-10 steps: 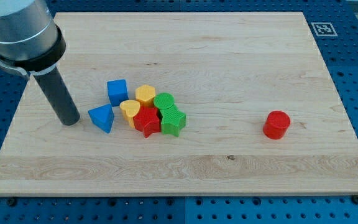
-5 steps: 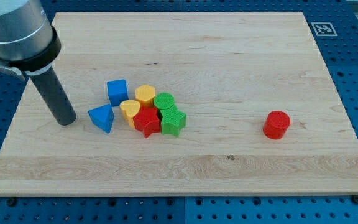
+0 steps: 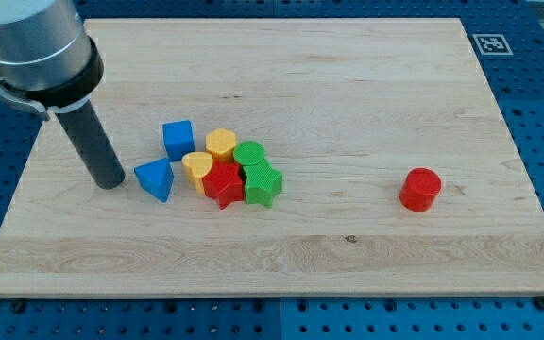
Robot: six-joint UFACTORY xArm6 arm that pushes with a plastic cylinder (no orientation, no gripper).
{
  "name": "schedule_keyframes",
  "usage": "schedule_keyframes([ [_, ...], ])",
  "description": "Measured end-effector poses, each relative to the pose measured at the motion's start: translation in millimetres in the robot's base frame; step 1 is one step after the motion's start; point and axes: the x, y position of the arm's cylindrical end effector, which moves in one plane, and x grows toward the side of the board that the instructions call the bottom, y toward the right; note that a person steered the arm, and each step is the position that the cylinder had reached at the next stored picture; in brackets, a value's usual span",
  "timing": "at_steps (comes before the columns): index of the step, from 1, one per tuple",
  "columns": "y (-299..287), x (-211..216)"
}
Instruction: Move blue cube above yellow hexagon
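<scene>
Our tool has no jaws; my tip [image 3: 110, 181] rests left of the blue triangular block [image 3: 155, 178], below-left of the blue cube [image 3: 178, 139].

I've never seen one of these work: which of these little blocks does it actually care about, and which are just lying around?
Part of the job:
blue cube
yellow hexagon
my tip

Just lying about:
blue triangle
yellow heart
red star
green cylinder
green star
red cylinder

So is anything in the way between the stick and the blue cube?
Partly. My tip sits at the view's left of the blue triangle, which crowds the low path. The blue cube is higher up, and the spot above the yellow hexagon looks free.
</scene>
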Motion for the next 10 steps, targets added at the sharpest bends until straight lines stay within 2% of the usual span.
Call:
schedule_keyframes([
  [4,47.0,19.4],
  [5,47.9,19.4],
  [6,16.5,19.4],
  [7,-17.0,11.1],
  [8,-25.3,-12.4],
  [10,27.7,-29.1],
])
